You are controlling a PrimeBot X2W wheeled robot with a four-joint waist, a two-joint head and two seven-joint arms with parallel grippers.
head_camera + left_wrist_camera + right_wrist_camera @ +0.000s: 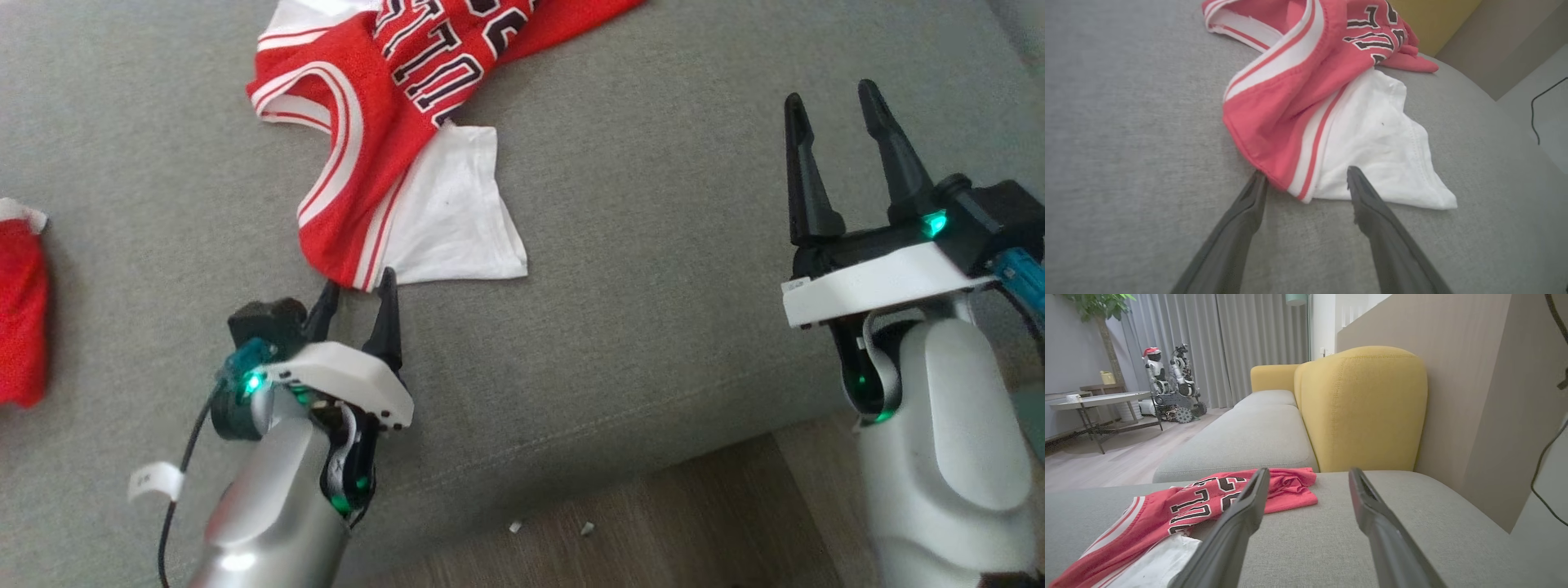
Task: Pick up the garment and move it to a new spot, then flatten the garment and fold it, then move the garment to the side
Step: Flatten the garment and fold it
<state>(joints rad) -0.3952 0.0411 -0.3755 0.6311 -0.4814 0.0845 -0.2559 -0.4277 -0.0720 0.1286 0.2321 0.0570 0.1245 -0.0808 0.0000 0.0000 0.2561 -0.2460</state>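
Two hands are spread wide and hold nothing. The left hand [359, 282] sits low at the near corner of the garment [367, 106], with one fingertip by the red hem and the other by the white layer. The right hand [830, 91] hangs well apart to the right, above the bare grey sofa cushion [653, 245].

The risk, as I judge it, is that this corner is layered, red over white. A pinch here may catch only one layer, and the garment would lift lopsided or slip free. The fingers could also dig into the soft cushion.

The garment lies crumpled on the sofa seat, reaching toward the backrest. It is red with white-and-red striped trim and black letters edged in white, twisted so no word reads. A plain white piece pokes out beneath; I cannot tell whether it is lining or separate. Another red cloth [20, 318] lies far left.
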